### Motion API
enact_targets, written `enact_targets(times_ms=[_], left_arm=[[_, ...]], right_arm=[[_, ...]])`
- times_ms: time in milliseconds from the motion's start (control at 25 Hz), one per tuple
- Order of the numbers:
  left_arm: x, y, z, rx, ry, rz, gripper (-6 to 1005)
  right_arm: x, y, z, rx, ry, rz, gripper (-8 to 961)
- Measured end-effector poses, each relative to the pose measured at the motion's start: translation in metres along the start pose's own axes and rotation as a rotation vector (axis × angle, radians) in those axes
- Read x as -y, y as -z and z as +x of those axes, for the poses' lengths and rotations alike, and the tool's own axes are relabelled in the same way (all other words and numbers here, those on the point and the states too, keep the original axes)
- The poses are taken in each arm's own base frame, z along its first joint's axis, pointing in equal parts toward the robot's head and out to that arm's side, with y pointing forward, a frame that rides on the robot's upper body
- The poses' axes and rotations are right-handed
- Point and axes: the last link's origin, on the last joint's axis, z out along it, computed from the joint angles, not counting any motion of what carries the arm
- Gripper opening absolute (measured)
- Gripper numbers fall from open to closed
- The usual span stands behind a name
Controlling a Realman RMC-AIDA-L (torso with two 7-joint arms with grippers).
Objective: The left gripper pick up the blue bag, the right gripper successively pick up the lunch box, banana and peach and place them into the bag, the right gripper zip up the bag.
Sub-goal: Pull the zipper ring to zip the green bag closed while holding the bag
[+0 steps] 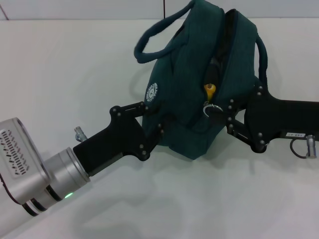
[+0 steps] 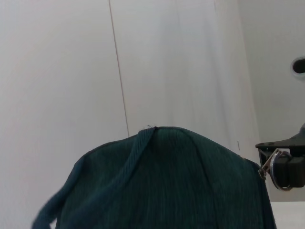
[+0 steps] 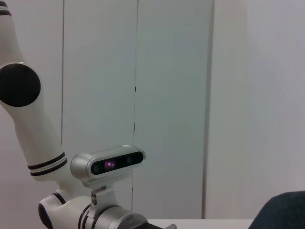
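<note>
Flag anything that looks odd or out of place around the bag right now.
The blue bag leans tilted between the left end effector and right end effector, its zipper still gaping. The banana tip pokes out of the opening just above the ring pull, where it could block the zip.

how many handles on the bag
2: one handle loops over the blue bag's side toward the left gripper, the other hangs above the right gripper.

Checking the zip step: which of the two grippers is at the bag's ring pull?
The right gripper, all black, beside the ring pull. The left gripper, with the silver wrist, is closing on the bag's logo side.
</note>
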Motion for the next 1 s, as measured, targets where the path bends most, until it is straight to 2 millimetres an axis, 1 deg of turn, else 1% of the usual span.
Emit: enact_targets(times_ms=[120, 440, 720, 1000], left_arm=[[0.000, -0.001, 0.000, -0.001, -0.010, -0.003, 409], [-0.003, -0.001, 0.000, 0.005, -0.063, -0.031, 143], [-0.007, -0.004, -0.001, 0.013, -0.081, -0.079, 90], [-0.007, -0.004, -0.004, 0.036, -0.083, -0.080, 73]], right_arm=[[0.000, 0.001, 0.000, 0.000, 0.002, 0.002, 22], [0.002, 0.002, -0.001, 0.005, 0.010, 0.013, 21], [0.005, 0.004, -0.005, 0.033, 0.024, 0.036, 21], [0.006, 0.016, -0.010, 0.128, 0.062, 0.140, 21]])
